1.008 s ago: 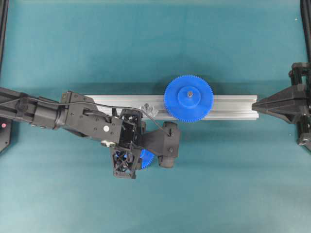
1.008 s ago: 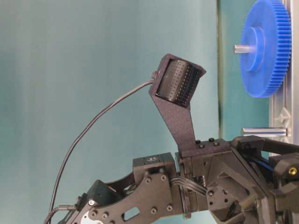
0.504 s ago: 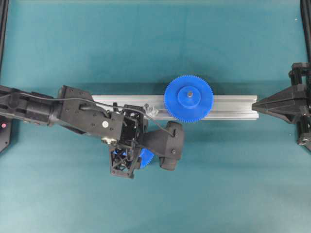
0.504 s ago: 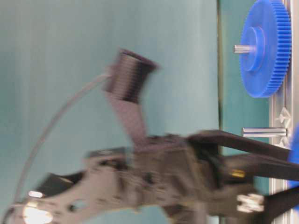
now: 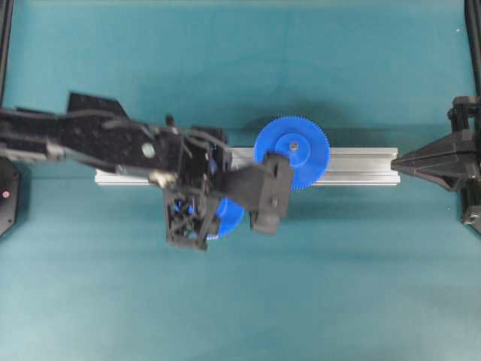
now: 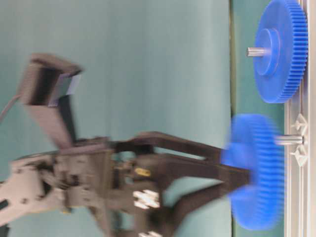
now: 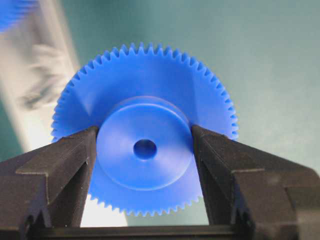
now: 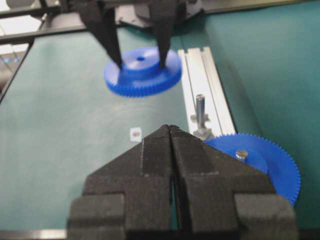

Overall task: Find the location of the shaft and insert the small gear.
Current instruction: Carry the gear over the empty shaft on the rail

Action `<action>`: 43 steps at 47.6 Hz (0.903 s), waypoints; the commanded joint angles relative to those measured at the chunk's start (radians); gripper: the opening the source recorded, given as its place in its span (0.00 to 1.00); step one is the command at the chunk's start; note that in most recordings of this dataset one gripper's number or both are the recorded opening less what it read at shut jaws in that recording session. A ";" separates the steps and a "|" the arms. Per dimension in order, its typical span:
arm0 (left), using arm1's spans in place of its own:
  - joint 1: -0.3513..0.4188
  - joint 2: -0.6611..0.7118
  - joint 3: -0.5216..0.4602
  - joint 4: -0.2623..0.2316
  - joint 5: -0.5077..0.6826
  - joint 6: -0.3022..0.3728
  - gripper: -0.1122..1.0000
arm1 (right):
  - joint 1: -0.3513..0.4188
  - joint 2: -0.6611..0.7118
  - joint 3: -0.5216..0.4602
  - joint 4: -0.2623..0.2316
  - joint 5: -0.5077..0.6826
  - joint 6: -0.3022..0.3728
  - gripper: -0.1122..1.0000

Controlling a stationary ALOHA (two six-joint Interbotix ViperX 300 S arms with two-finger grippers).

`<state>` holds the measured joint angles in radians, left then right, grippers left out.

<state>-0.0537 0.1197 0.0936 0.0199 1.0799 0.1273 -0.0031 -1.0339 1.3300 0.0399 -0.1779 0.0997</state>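
Small blue plastic toothed gear (image 7: 145, 150), raised hub, dark bore: rigid, light, likely slick, best taken by the hub, as the left hand (image 7: 145, 165) grips it, above the teal surface (image 8: 60, 150) beside the silvery shaft (image 8: 200, 111).

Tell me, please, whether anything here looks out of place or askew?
Little stands out. The small gear is held squarely by its hub in the left gripper, not yet on the shaft. The only stray item is a tiny white tag lying loose on the mat beside the rail.
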 commanded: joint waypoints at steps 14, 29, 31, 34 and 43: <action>0.025 -0.060 -0.044 0.002 0.002 0.037 0.67 | -0.002 0.003 -0.009 0.002 -0.002 0.011 0.08; 0.051 -0.052 -0.071 0.008 0.002 0.049 0.67 | -0.006 0.003 -0.009 0.000 -0.002 0.011 0.08; 0.054 -0.052 -0.072 0.008 0.000 0.054 0.67 | -0.008 0.003 -0.009 0.002 -0.002 0.011 0.08; 0.061 -0.051 -0.072 0.006 -0.003 0.066 0.67 | -0.008 0.003 -0.009 0.000 -0.002 0.011 0.08; 0.086 -0.044 -0.074 0.008 -0.020 0.084 0.67 | -0.009 0.002 -0.008 0.000 -0.002 0.011 0.08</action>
<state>0.0199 0.1028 0.0491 0.0230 1.0738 0.2086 -0.0092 -1.0370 1.3315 0.0383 -0.1749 0.0997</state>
